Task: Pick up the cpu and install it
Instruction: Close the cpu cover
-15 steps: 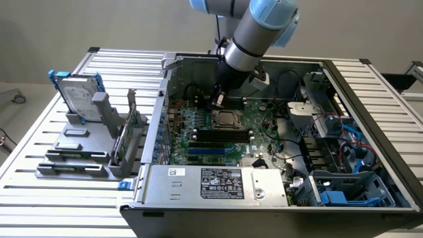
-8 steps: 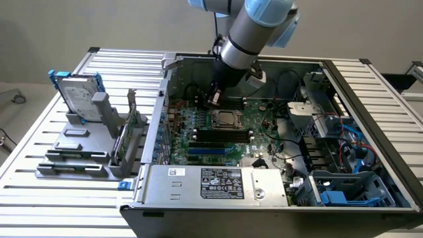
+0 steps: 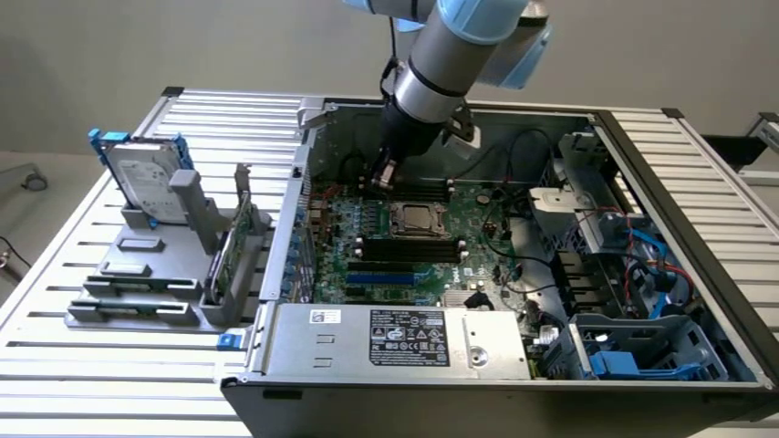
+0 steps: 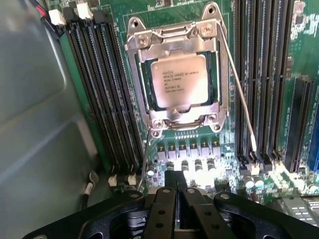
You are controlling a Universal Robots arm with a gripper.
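One cpu (image 4: 178,79) lies in its socket (image 4: 144,50); the pincer (image 4: 176,183) nearby is closed, empty

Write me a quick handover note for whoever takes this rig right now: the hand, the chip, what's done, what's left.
Hand: shut, holding nothing, hovering above the motherboard just beside the chip's seat.
Cpu: lying flat inside the metal frame on the motherboard, printed side up.
Done: the cpu looks picked up and set in place.
Left: possibly locking it down; I cannot tell whether the wire levers are latched.
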